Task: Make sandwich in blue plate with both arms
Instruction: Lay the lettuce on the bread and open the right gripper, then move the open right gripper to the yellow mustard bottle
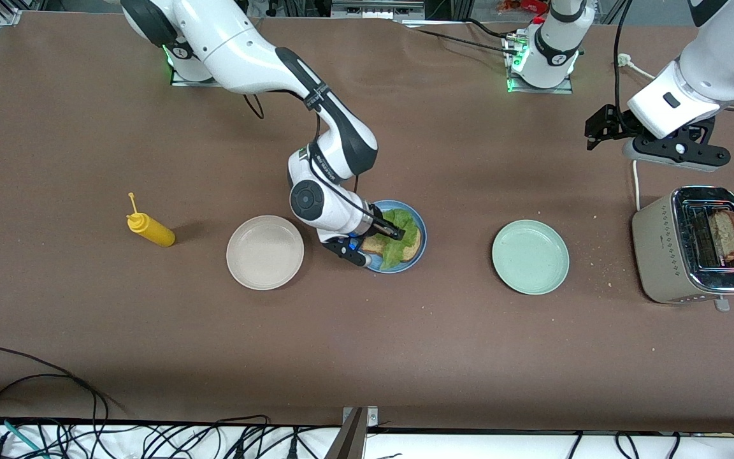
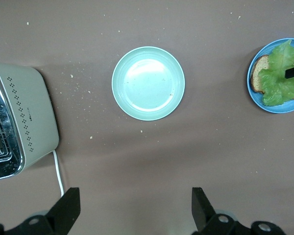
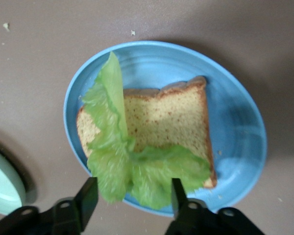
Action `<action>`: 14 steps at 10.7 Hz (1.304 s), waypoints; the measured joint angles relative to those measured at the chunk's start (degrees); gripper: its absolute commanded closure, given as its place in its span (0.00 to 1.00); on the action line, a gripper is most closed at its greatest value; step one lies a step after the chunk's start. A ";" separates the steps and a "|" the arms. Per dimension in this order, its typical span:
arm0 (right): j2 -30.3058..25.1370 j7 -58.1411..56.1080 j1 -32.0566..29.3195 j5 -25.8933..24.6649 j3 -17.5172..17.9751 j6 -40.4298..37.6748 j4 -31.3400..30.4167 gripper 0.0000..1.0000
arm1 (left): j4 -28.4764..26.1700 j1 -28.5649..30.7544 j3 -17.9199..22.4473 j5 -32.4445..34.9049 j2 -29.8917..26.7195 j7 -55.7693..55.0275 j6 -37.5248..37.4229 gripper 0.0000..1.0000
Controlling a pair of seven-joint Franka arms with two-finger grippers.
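Note:
The blue plate (image 1: pixel 423 241) (image 3: pixel 235 112) lies mid-table. On it is one toasted bread slice (image 1: pixel 374 245) (image 3: pixel 171 117), with a ruffled green lettuce leaf (image 1: pixel 406 231) (image 3: pixel 112 142) draped over part of it. My right gripper (image 1: pixel 395 233) (image 3: pixel 132 198) is low over the plate, open. The leaf's edge lies between its fingers, touching neither. My left gripper (image 1: pixel 596 131) (image 2: pixel 135 205) hangs open and empty over bare table beside the toaster (image 1: pixel 660 248). A second bread slice (image 1: pixel 727 234) stands in a toaster slot. The left wrist view also shows the blue plate (image 2: pixel 251 78) and the lettuce leaf (image 2: pixel 279 73).
A pale green plate (image 1: pixel 530 256) (image 2: pixel 148 83) sits between the blue plate and the toaster (image 2: pixel 24 122). A beige plate (image 1: pixel 265 252) and a yellow mustard bottle (image 1: pixel 150 229) lie toward the right arm's end. Crumbs dot the table near the toaster. Cables run along the table's front edge.

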 measured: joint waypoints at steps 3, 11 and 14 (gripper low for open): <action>-6.27 0.16 -2.37 -0.04 -2.83 -10.88 1.06 0.00 | 0.02 0.01 0.00 0.00 0.00 0.00 0.00 0.00; -17.35 -44.63 -4.77 -1.53 -30.50 -43.27 0.05 0.00 | 0.03 0.00 0.03 -0.01 0.00 0.00 -0.02 0.00; -17.79 -66.35 -4.92 -1.48 -39.05 -44.52 -3.89 0.00 | 0.03 0.00 0.03 -0.01 0.00 0.00 -0.05 0.00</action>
